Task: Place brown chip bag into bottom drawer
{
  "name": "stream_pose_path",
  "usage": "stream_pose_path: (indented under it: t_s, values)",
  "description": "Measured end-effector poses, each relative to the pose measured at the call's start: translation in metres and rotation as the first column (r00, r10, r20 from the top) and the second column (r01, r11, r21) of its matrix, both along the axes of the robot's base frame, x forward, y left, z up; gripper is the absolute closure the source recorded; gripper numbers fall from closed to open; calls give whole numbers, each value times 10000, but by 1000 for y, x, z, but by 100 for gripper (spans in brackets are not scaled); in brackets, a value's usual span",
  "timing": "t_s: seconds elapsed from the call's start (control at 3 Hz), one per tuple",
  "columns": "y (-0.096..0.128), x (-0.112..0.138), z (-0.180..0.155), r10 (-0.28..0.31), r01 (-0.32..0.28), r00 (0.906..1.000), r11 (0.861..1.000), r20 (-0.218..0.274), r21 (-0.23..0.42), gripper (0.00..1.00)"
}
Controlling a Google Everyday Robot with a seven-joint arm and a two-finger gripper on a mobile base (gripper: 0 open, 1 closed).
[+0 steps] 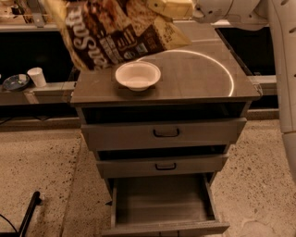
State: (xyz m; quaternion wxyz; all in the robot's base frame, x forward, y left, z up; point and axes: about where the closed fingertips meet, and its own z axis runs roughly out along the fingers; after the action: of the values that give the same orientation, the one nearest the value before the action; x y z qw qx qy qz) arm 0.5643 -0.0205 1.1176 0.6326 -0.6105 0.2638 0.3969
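Note:
The brown chip bag (pixel 115 32) hangs in the air near the camera, above the back left of the cabinet top; its dark printed front with white lettering faces me. My gripper (pixel 169 8) is at the top edge of the view, shut on the bag's upper right corner. The white arm (pixel 277 55) comes in from the upper right. The bottom drawer (pixel 162 203) is pulled out at the foot of the cabinet and its grey box is empty. The bag hides the back left of the cabinet top.
A white bowl (pixel 138 75) stands on the cabinet top (pixel 199 78). Two wider drawers with black handles (pixel 166 133) sit above the open one. A white cup (pixel 36 76) and a dark dish (pixel 16 82) stand on a shelf at left. A black bar (pixel 27 213) lies on the floor.

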Motion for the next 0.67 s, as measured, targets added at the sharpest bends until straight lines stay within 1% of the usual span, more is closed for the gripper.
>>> stream_pose_path:
  t_s: [0.33,0.67]
  values:
    - [-8,-32,-40,-45,203,9911,9929,1331,-1176,100]
    - [-49,-33,-118,-588,2027,9325,9018,3563,-3817,100]
